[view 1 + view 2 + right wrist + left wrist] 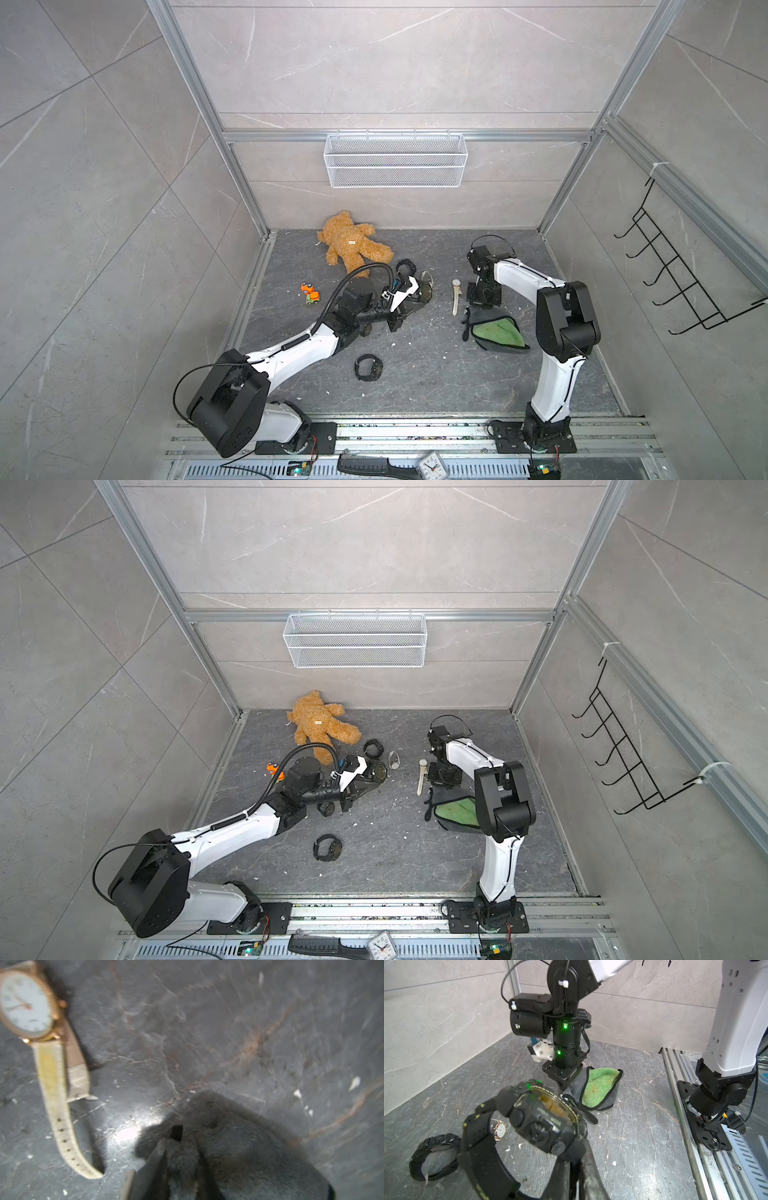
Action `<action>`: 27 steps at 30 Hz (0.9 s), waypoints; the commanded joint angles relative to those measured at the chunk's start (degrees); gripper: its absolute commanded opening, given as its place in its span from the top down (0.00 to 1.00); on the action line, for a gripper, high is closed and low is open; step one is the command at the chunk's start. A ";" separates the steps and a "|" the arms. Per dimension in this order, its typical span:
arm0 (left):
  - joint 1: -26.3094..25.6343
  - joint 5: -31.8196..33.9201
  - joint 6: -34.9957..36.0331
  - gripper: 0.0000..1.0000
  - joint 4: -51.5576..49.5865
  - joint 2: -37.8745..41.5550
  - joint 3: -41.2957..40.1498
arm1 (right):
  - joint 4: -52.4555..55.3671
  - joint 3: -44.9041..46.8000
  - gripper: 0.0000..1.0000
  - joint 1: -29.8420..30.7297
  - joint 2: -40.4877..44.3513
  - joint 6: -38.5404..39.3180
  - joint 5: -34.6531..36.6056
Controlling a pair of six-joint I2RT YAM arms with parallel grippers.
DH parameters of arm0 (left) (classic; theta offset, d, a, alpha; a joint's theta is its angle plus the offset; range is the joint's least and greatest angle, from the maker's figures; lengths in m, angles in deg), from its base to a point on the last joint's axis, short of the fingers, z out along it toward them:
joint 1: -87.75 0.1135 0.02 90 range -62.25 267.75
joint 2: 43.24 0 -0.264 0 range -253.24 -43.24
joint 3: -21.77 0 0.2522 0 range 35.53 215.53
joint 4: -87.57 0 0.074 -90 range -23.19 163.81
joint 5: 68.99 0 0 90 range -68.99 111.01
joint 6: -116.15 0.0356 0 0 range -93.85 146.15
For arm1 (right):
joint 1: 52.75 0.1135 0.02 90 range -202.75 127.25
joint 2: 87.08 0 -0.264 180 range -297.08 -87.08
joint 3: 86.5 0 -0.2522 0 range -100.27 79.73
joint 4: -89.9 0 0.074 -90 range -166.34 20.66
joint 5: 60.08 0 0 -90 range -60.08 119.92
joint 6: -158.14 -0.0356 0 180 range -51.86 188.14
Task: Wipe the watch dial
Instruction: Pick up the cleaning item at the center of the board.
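Close to the camera lie a black comb point(374, 464) and a little clock point(432, 465). Far on the left sit small toy cars point(311, 292), with a teddy bear point(351, 245) behind them. Next, the left hand point(573, 1159) is closed tight on the big black watch point(548, 1120), holding it up off the worktop point(415, 386) with its dial point(554, 1105) facing the other arm. A white-strap watch point(456, 295) lies flat. On the right, the right hand point(180, 1147) points down and pinches the green cloth point(498, 330) by its grey side.

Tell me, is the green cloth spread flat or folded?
Folded: the green cloth lies doubled over on the floor, its grey underside turned up along one edge.
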 commanded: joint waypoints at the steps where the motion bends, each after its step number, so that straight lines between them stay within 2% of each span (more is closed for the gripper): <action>1: 0.07 -2.64 -0.34 1.00 3.31 -0.94 2.83 | 3.32 1.28 0.93 -0.18 7.87 0.72 2.04; 3: 0.07 -3.11 -0.66 1.00 3.65 -1.79 3.56 | 3.58 2.02 1.00 -0.17 12.26 1.68 0.85; 9: 0.07 -3.83 -0.27 1.00 4.81 -4.97 6.03 | 3.39 6.33 1.00 -0.10 27.43 4.39 -4.19; 13: 0.07 -5.70 0.98 1.00 3.73 -8.09 9.81 | 4.16 8.53 1.00 -0.07 34.87 6.83 -11.05; 15: 0.02 -6.35 1.29 1.00 3.55 -9.57 11.64 | 5.19 8.92 1.00 -0.02 37.35 6.76 -11.24; 18: 0.06 -7.26 1.17 1.00 3.70 -11.56 14.05 | 10.20 7.58 1.00 0.06 37.99 5.73 -6.69; 21: 0.07 -8.80 1.29 1.00 3.40 -13.46 16.12 | 12.09 7.65 1.00 0.21 39.83 5.38 -6.01; 27: 0.07 -12.13 1.06 1.00 3.63 -16.75 19.40 | 11.42 8.13 1.00 0.85 46.19 7.63 -13.07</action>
